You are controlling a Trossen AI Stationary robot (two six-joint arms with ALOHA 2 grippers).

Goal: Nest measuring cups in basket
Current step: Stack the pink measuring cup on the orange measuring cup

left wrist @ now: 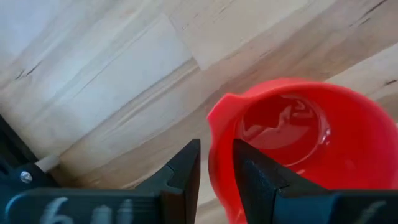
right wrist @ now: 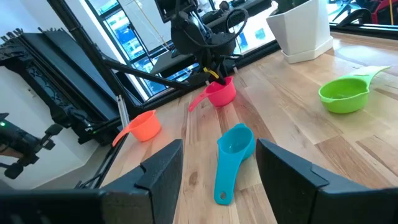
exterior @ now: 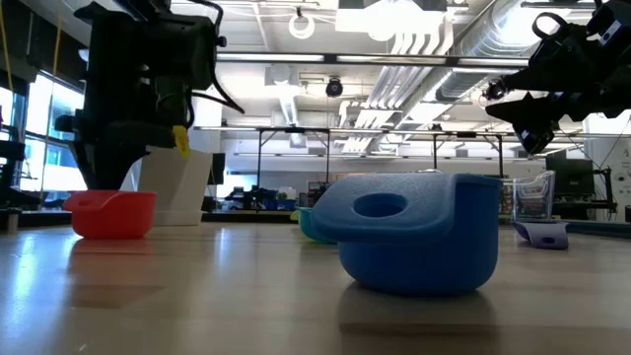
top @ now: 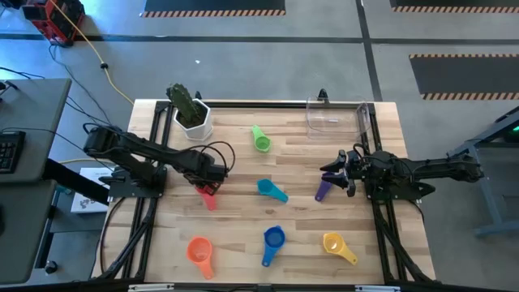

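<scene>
The red cup (top: pixel 209 195) stands on the wood near the table's left side, and my left gripper (top: pixel 212 180) comes down onto it, still part open around its wall. My right gripper (top: pixel 334 170) hovers open above the table on the right, and the purple cup (top: pixel 323 190) lies just beside it. Lying loose on the table are the green cup (top: pixel 260 139), the teal cup (top: pixel 272 191), the blue cup (top: pixel 273 239), the orange cup (top: pixel 199 251) and the yellow cup (top: pixel 338 246). The clear basket (top: pixel 335 118) stands at the far edge. My left gripper (left wrist: pixel 216 177) straddles the red cup's rim wall (left wrist: pixel 217 158), not yet closed on it, one finger inside the bowl and one outside. The fingers come from above, pointing down. The cup sits upright with its bottom (exterior: pixel 110 233) on the table.
A white pot with a green plant (top: pixel 193 115) stands at the far left corner. Black frame rails (top: pixel 154 186) run along both sides of the table. Bare wood lies between the green cup and the basket.
</scene>
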